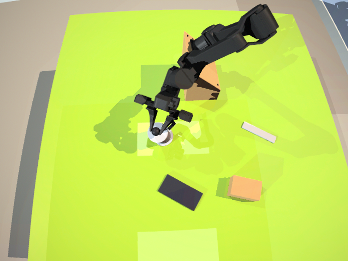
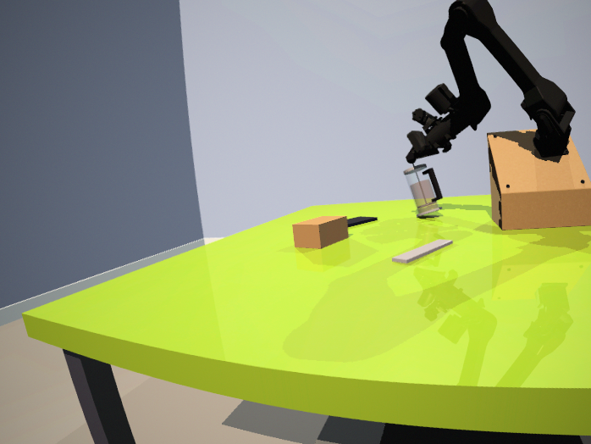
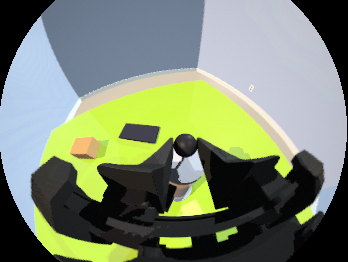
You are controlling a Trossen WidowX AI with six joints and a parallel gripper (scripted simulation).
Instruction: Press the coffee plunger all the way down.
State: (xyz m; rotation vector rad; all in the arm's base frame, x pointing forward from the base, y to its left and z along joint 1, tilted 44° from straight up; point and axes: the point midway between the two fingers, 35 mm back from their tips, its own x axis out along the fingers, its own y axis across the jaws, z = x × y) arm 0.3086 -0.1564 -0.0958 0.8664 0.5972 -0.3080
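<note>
Claw clamped on plunger knob.
Gripper (image 1: 159,129) pinches the black knob (image 1: 155,130) directly above the tilted coffee press (image 2: 422,191).

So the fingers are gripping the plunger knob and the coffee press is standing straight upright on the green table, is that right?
Not quite. The gripper is shut on the plunger knob, but the coffee press is not upright: the exterior view shows it tilted, its base partly lifted off the green table.
</note>
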